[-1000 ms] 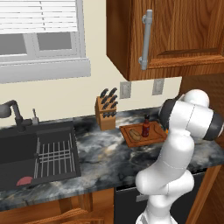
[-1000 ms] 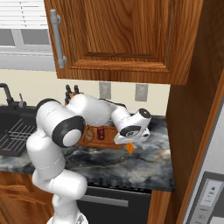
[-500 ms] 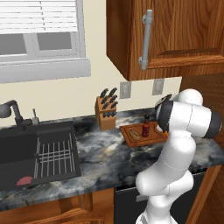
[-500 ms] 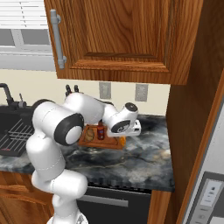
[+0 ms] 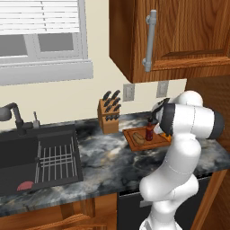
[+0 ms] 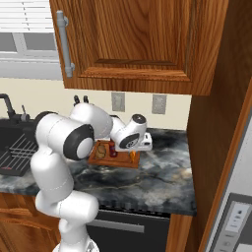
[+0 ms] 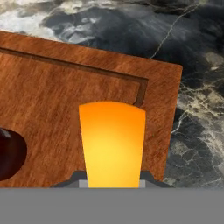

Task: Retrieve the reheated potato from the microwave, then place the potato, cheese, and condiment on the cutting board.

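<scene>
The claw (image 7: pixel 112 183) is closed on the cheese (image 7: pixel 112 142), held over the board (image 7: pixel 65 109) near its corner. Potato (image 5: pixel 139 139) and bottle (image 5: pixel 148 130) already stand on the board. The cheese looks light, firm and slick-sided; its flat flanks suit gripping.

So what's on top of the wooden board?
On the cutting board sit the potato and the condiment. The end effector holds the cheese over it; the arm hides the board's right end.
</scene>
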### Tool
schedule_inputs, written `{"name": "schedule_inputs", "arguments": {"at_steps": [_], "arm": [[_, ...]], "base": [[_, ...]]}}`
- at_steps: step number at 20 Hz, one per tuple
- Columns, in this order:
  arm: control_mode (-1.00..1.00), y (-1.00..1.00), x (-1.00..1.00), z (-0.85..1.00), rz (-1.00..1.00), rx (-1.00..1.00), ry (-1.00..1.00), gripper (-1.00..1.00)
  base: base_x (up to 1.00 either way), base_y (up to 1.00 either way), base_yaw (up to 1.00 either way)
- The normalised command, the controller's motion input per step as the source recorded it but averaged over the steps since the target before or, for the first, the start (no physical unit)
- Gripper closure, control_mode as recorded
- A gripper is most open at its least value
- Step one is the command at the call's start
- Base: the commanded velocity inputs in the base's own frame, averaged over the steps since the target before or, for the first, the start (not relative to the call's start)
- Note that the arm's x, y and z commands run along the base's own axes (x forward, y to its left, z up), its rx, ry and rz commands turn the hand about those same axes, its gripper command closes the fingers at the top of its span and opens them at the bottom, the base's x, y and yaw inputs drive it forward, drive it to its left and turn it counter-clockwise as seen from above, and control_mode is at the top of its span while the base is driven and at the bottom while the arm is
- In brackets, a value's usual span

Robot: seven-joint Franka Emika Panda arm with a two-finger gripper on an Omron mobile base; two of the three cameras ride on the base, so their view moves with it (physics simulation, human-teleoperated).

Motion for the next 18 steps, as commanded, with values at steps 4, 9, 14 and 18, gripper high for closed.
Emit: {"name": "schedule_inputs", "arguments": {"at_steps": [4,9,14,18], "arm": [[-1.0,0.04,0.21,-0.12,0.0,0.0,-0.01,1.0],[-1.0,0.07,0.12,-0.11,0.0,0.0,0.0,1.0],[-1.0,0.0,0.0,-0.16,0.0,0.0,-0.03,1.0],[-1.0,0.0,0.0,-0.17,0.0,0.0,-0.08,1.0]], "base": [[0.0,0.0,0.0],[0.0,0.0,0.0],[0.0,0.0,0.0],[0.0,0.0,0.0]]}}
